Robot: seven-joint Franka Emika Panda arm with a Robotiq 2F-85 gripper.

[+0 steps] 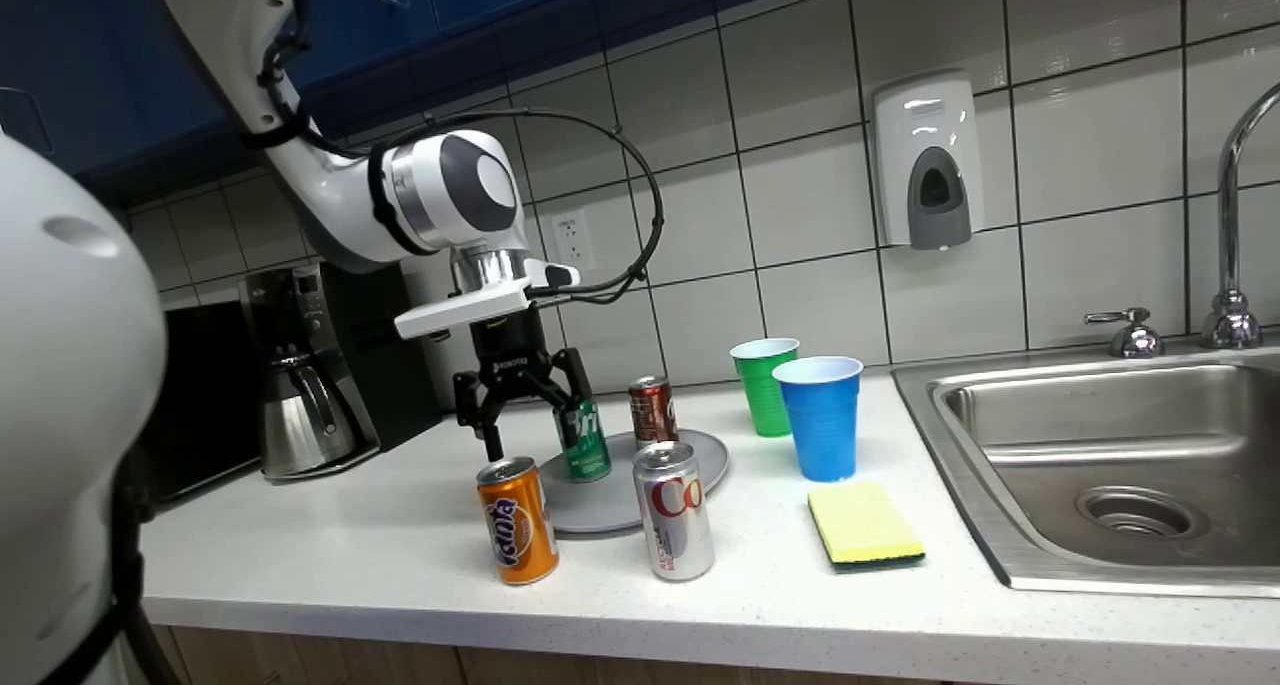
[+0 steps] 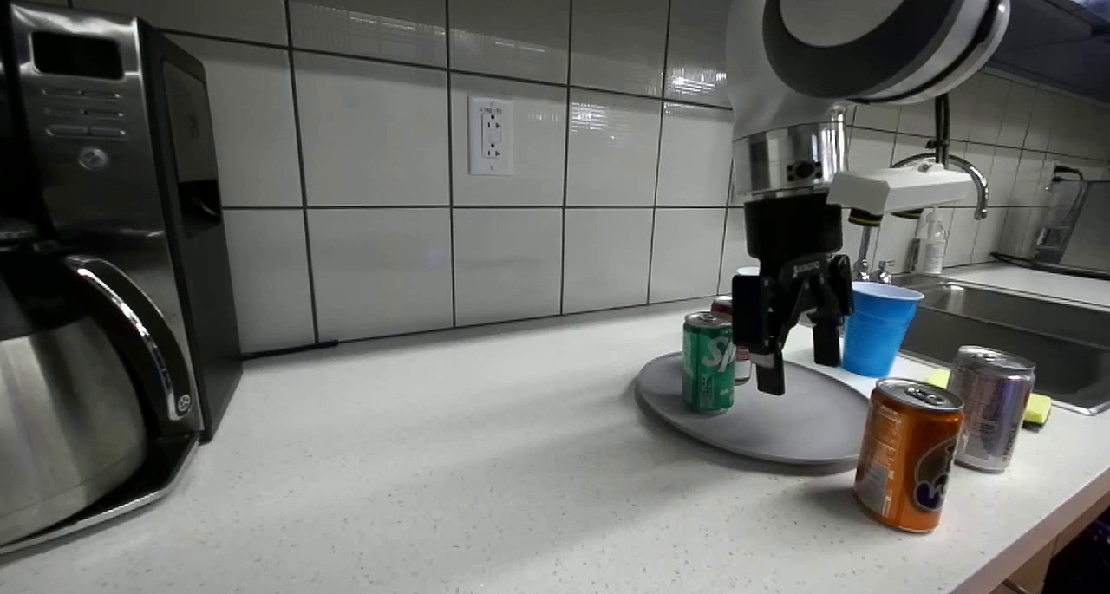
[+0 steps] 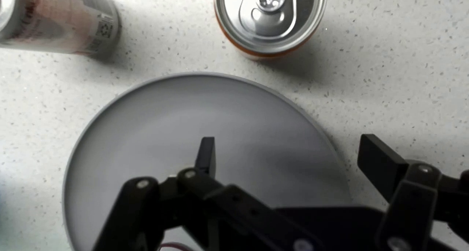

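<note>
Where the white countertop (image 1: 380, 525) is seen in an exterior view, a round gray plate (image 1: 575, 513) is set. Above the plate's edge, the black gripper (image 3: 287, 154) is suspended with its jaws spread wide, nothing grasped. With the plate as dial, an orange can (image 1: 518, 525) is placed beside it at eight o'clock, a silver can (image 1: 675, 525) at four; on the plate, a green can (image 1: 588, 455) is stood at ten, a dark red can (image 1: 653, 412) at one.
</note>
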